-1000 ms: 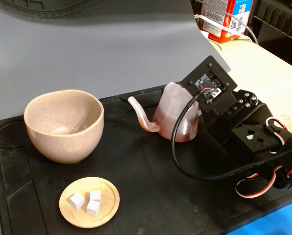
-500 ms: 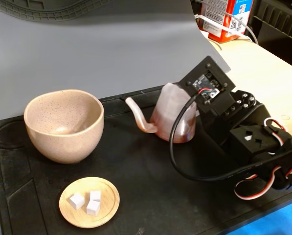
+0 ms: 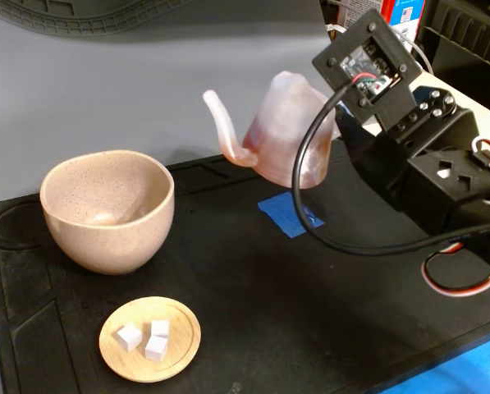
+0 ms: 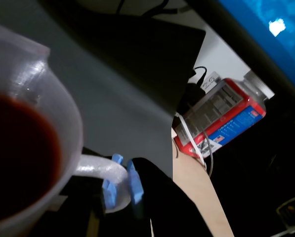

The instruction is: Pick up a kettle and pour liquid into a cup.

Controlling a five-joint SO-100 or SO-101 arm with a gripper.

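In the fixed view, the kettle (image 3: pixel 287 131) hangs clear above the black worktop (image 3: pixel 253 304), spout aimed toward the cup (image 3: pixel 107 209) well to its left, tilted back so nothing spills yet. In the wrist view, the end effector (image 4: pixel 121 185) is clamped on the kettle's loop handle (image 4: pixel 102 168), and the dark red liquid (image 4: pixel 16 153) sits level inside.

A translucent pinkish-white ribbed plastic kettle (image 3: pixel 287 131) hangs clear of the black mat (image 3: pixel 253 304), spout toward a beige-pink speckled ceramic cup (image 3: pixel 107 209) at left. A blue tape patch (image 3: pixel 287 214) lies beneath it. Nearer, a round wooden dish (image 3: pixel 149 338) holds white cubes (image 3: pixel 144 336).
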